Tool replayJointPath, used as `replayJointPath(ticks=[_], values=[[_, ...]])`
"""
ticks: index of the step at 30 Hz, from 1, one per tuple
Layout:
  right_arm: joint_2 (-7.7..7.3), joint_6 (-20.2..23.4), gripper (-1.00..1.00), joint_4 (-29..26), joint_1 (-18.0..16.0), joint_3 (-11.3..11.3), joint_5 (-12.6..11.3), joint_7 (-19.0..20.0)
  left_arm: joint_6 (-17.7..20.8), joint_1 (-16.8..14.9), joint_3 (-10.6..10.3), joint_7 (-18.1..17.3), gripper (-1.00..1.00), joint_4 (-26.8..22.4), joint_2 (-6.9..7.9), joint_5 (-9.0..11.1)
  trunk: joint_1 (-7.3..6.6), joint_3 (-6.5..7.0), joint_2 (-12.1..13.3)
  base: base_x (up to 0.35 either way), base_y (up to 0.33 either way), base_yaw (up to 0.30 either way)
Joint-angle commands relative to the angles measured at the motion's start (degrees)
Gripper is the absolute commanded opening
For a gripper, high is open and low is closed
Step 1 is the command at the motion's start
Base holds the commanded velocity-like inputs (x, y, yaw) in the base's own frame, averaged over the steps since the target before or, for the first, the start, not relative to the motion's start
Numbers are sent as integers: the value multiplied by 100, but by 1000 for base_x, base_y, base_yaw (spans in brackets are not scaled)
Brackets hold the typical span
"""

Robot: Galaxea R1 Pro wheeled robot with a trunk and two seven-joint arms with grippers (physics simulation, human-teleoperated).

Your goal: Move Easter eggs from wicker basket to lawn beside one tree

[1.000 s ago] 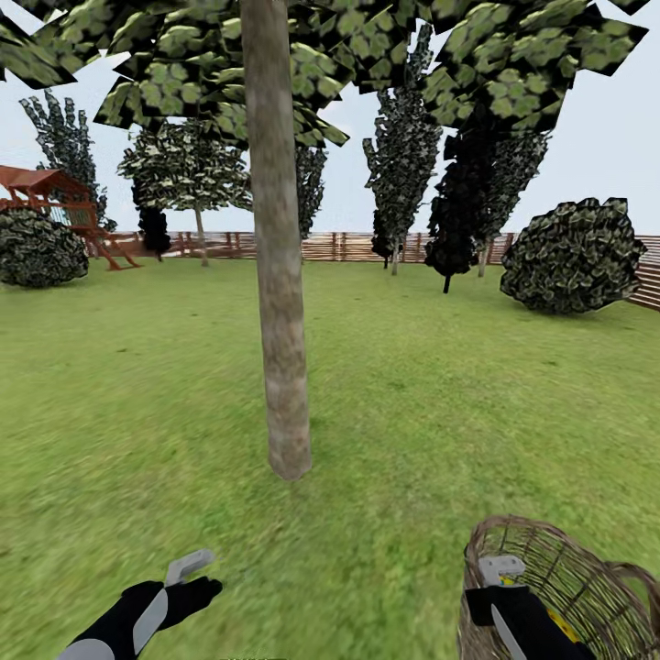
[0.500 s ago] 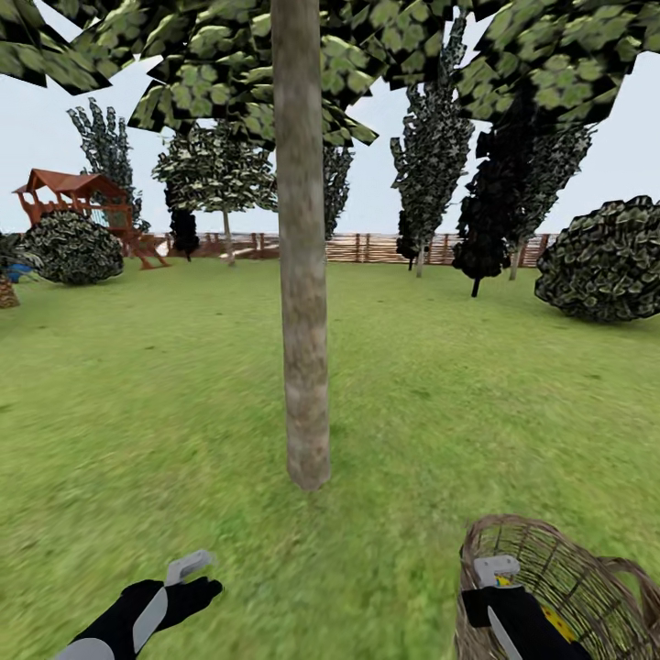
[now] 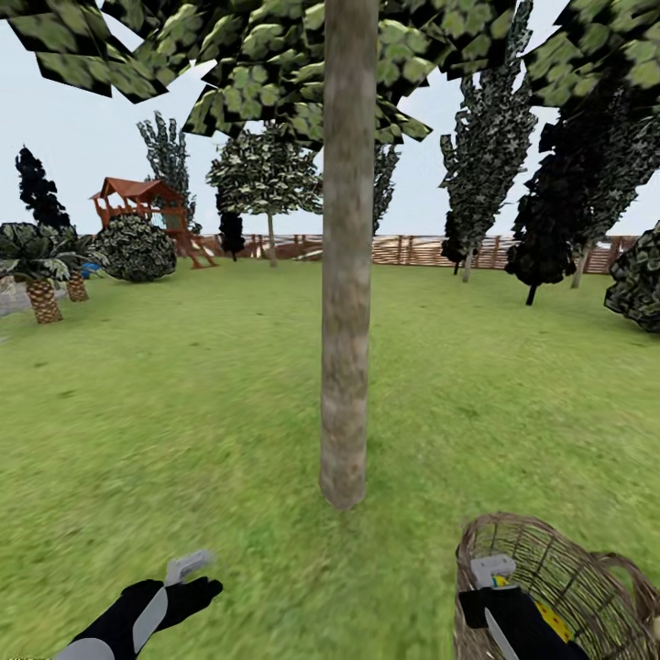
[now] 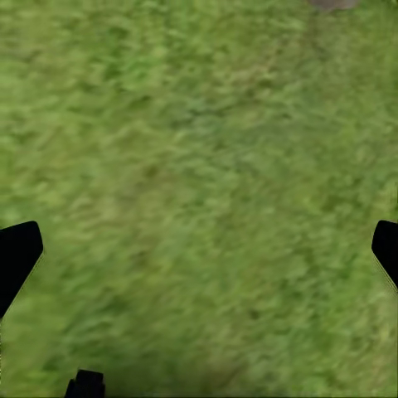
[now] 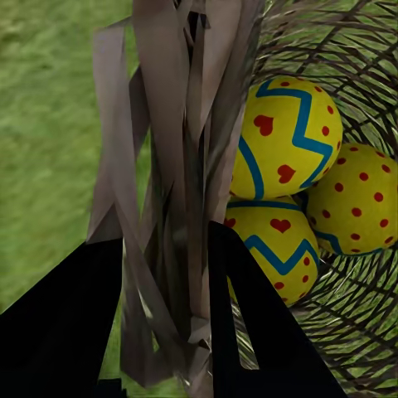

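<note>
Our right gripper [image 5: 162,290] has its jaws clamped on the rim of the light, stiff brown woven wicker basket [image 3: 587,573], at five o'clock from the grey-brown tree trunk [image 3: 346,302]. Three smooth yellow zigzag-banded eggs [image 5: 286,149] inside may roll. Left gripper [image 3: 188,573] jaws spread, empty.

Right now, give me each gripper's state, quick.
Left gripper: open, empty, over the lawn.
Right gripper: shut on the wicker basket rim, eggs inside.
</note>
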Motion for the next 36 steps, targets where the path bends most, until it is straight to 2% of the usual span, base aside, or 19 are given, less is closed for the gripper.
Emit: replayJointPath(ticks=[1, 7, 36], values=[[-9, 37, -100, -8, -2, 38, 40, -38, 39, -1, 32, -15, 100, -6, -4, 18, 6, 0, -4, 345, 0, 282], [-16, 37, -100, -12, -1, 40, 32, -38, 12, -1, 16, -15, 100, -6, -20, 18, 6, 9, -4, 251, 0, 207], [-28, 45, -100, -12, -2, 10, 5, -38, 38, -1, 1, -15, 100, -6, -41, 18, 643, -512, -1167, 1, 0, 1]])
